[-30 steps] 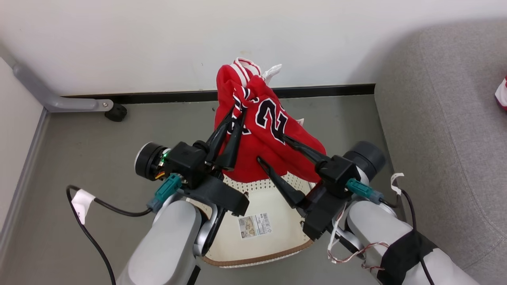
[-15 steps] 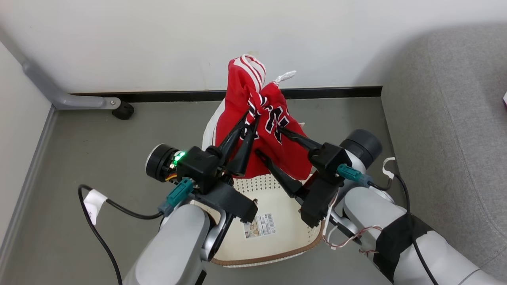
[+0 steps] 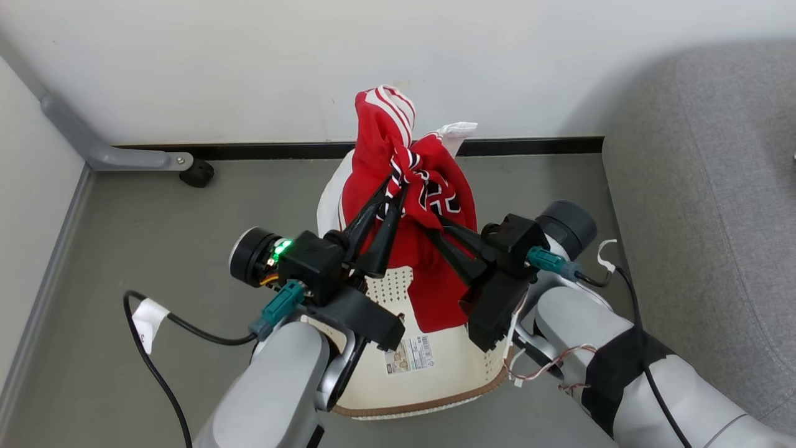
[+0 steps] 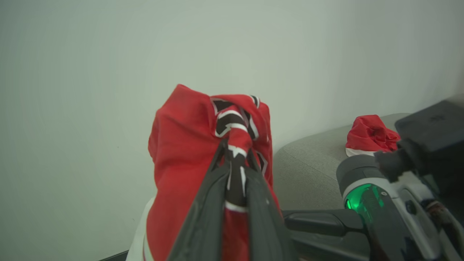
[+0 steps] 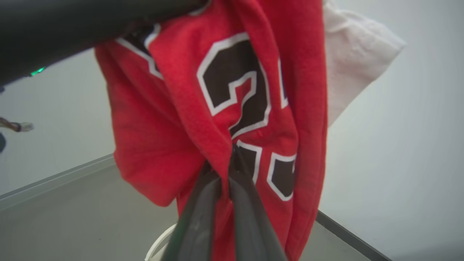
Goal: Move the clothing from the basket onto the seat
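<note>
Red jersey (image 3: 407,205) bunched, hanging over cream basket (image 3: 448,379), second red garment (image 4: 369,136) crumpled on grey seat (image 4: 308,174)

Grey floor (image 3: 155,211), basket (image 3: 435,379) standing on it

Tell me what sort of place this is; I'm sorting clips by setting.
Probably a corner of a living-room-like indoor space, perhaps a test mock-up: a grey upholstered seat by a plain white wall with black skirting, and a laundry basket on the grey floor, red clothing held above it.
</note>
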Controlling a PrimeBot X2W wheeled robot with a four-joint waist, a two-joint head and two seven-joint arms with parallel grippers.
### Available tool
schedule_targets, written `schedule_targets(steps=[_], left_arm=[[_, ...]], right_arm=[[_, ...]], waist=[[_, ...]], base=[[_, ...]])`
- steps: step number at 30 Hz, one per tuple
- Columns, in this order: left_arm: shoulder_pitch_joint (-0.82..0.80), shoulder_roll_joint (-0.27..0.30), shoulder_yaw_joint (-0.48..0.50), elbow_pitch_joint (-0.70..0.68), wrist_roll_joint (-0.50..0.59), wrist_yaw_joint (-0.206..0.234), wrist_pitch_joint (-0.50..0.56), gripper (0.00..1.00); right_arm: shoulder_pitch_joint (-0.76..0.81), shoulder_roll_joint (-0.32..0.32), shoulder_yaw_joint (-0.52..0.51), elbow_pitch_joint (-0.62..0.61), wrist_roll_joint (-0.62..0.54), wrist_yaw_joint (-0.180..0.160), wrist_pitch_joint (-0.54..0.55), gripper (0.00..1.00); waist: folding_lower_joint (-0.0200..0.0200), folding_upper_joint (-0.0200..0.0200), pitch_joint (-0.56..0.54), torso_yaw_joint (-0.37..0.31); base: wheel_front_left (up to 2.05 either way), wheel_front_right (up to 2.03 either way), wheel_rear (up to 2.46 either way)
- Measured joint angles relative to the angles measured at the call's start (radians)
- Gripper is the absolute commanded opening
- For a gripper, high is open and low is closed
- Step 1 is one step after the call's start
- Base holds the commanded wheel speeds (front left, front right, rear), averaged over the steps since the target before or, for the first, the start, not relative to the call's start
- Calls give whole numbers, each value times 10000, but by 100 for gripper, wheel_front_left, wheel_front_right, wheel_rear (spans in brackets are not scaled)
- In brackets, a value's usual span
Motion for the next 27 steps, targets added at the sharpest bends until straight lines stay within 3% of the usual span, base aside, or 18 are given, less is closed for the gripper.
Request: schedule_targets(steps=[4,6,7,27], left_arm=[[1,-2,65,84,0,84,0,0],[-1,-6,63,136,-2,84,-2,64],[-2,-12,58,192,-2,84,-2,100],[476,142,136,734,-2,15,-2,100]], right_arm=[[-22,-2,15,-2,234,0,2,0],[-21,-13,-25,0,313,0,2,0],[-20,-40,-65,-2,343,0,2,0],[-38,-660,-1051,-573,823,0,2,0]], waist=[[0,0,48,-115],[0,0,73,-173],[0,0,85,-194],[0,0,70,-855]], base=[[0,0,0],[0,0,0],[0,0,0],[0,0,0]])
